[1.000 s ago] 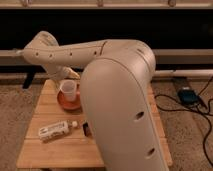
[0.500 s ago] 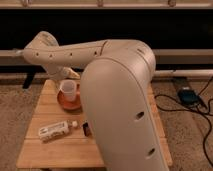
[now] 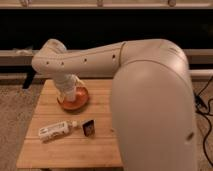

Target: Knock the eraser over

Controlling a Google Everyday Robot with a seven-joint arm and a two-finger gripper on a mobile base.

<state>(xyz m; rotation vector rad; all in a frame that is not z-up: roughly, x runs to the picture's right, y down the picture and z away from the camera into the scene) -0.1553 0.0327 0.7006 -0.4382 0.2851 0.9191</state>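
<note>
Wooden table (image 3: 65, 150), dark eraser (image 3: 89, 128) upright near its middle, just beside a lying white bottle (image 3: 56, 131), my gripper (image 3: 69, 93) above the orange bowl (image 3: 83, 102) behind, its grip I cannot tell.

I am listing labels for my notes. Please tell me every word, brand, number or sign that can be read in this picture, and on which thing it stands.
No text can be read here.
White bottle, lying on the wooden table: its label has marks, too blurred to read.
Eraser, beside the bottle's cap: no legible print.
Gripper, at the orange dish: no marking visible.
</note>
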